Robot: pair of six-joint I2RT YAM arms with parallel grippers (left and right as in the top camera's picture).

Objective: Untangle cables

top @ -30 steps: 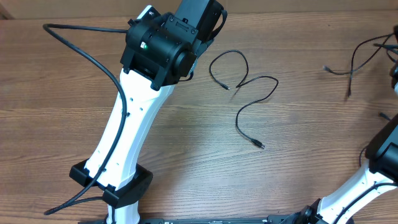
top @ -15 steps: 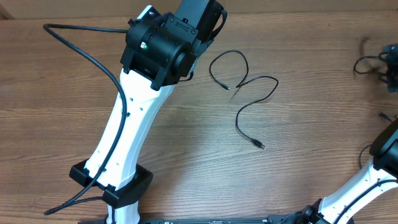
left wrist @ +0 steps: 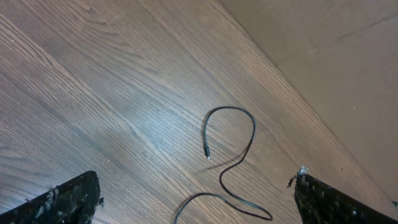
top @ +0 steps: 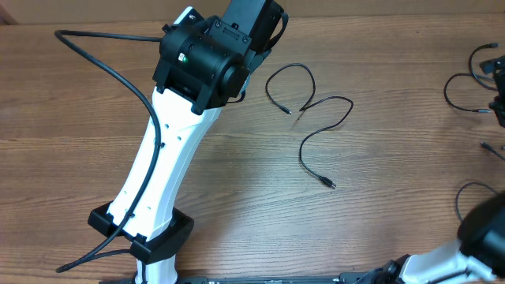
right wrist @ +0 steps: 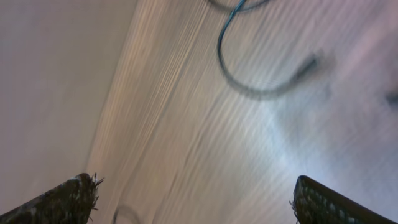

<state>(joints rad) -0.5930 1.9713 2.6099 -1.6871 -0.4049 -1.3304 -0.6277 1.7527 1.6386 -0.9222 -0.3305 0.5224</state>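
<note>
Left gripper (left wrist: pixel 196 186) hangs, jaws spread, empty, above the brown wooden table (top: pixel 379 47); one thin black squiggly cable (top: pixel 317 102) lies mid-table. Right gripper (right wrist: pixel 194 186), jaws also spread, hovers over more thin black cables (top: pixel 446 91) at the right edge

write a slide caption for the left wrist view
Open left gripper hovers over a thin black cable curled loose on the wooden table.

On the brown wood-grain desk (top: pixel 379 205) a thin black curled cable (top: pixel 317 102) lies loose near the middle, just right of the white-and-black left arm (top: pixel 170 158), while more thin black cords (top: pixel 447 91) lie well apart at the right edge, behind the right arm (top: pixel 481 229)
</note>
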